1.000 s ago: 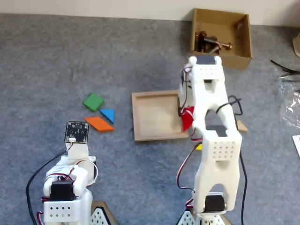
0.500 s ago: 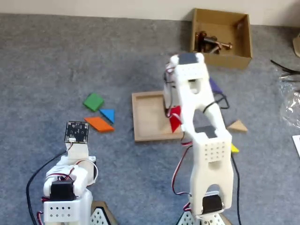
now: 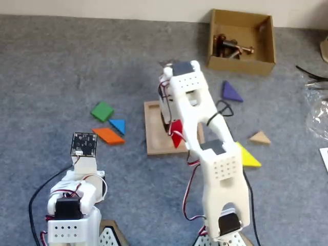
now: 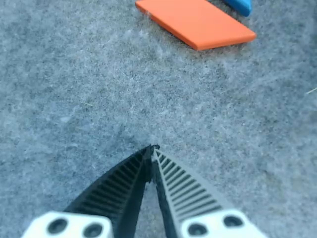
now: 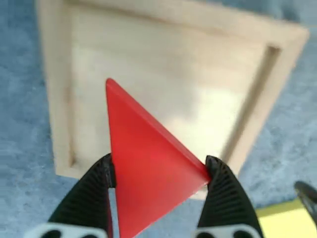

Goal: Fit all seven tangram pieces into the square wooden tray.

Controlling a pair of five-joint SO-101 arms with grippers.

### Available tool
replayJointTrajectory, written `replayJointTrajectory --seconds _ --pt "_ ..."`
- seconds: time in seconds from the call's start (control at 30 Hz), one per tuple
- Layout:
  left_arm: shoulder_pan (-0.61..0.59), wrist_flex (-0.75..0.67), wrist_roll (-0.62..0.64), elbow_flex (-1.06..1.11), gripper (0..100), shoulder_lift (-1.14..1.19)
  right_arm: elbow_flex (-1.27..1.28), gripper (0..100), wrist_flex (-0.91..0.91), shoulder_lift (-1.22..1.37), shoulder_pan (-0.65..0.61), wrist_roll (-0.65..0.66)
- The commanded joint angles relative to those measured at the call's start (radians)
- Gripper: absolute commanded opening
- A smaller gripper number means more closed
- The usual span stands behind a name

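Right hand [image 5: 158, 171] is pinching the red triangle [image 5: 143, 163] by two edges: flat, smooth, glossy piece, held over the tray [image 5: 54, 99] near its 6 o'clock rim. Tray is pale raw wood, square, with a shallow raised rim and visible grain, and nothing is seated inside it. Left hand [image 4: 152, 151] has its ribbed black fingers pressed together, tips touching, holding nothing, low over the desk [image 3: 77, 61], which has a grey fuzzy felt-like cover. In the high view, 9 o'clock of the tray, well apart from it: green square [image 3: 102, 111], blue triangle [image 3: 118, 125], orange parallelogram [image 3: 108, 136], the last two just beside each other. Purple triangle [image 3: 231, 92] lies at 2 o'clock, a small bare-wood-coloured triangle [image 3: 260, 137] at 3, and the yellow triangle [image 3: 247, 157] at 4, partly under the right arm. That arm also covers the tray's 3 o'clock half. An open cardboard box [image 3: 238, 65] at 1 o'clock holds copper-coloured metal parts [image 3: 230, 47].
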Motion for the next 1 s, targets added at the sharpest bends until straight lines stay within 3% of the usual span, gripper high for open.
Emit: replayJointTrajectory --seconds 0.0,0.47,0.77,0.97 --pt "-0.012 0.008 -0.006 0.022 1 -0.005 -0.054 0.5 -0.067 -0.019 -0.025 0.011" --pt "-0.012 0.008 -0.006 0.022 1 -0.005 -0.051 0.9 -0.128 0.024 -0.030 0.008" --pt "-0.012 0.008 -0.006 0.022 1 -0.005 -0.096 1.5 -0.122 0.173 -0.107 0.012" --pt "-0.012 0.008 -0.006 0.022 1 -0.005 -0.105 15.1 -0.091 0.171 -0.119 0.012"
